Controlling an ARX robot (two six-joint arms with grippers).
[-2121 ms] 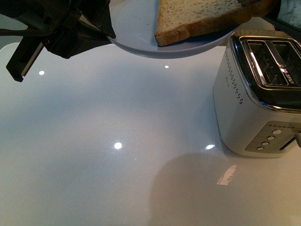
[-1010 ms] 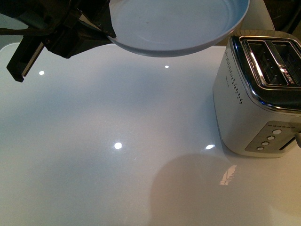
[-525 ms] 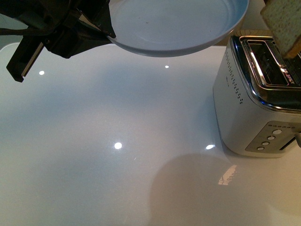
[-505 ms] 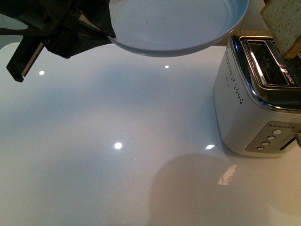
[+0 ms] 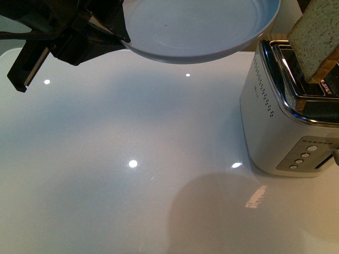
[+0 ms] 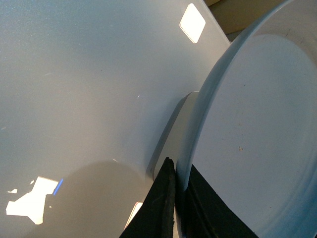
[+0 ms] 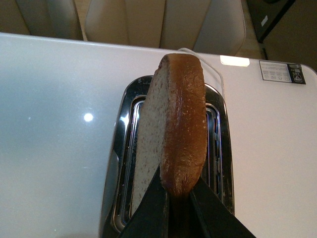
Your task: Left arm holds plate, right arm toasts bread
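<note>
Counter [image 5: 132,201]: white and glossy, spreading across the whole near and middle ground; it is reflecting several small ceiling lights and carrying a round shadow at near right.

Toaster [image 5: 275,132]: white body with a chrome top and two slots, sitting on the counter at the right. A column of round buttons [image 5: 302,157] is showing on its near face.

Bread [image 5: 315,37]: one speckled slice with a brown crust, hanging upright on edge directly over the toaster's slots. The right jaws are pinching it from both sides at its crust edge, as the right wrist view is showing. Whether its lower corner is entering a slot cannot be told.

Plate [image 5: 201,57]: pale blue-grey, carrying nothing, hovering level above the far part of the counter, just left of the toaster and clear of it.

Left arm [image 5: 58,37]: black, reaching in from the far left. The left jaws are clamping the plate's left rim, one above and one below it.
</note>
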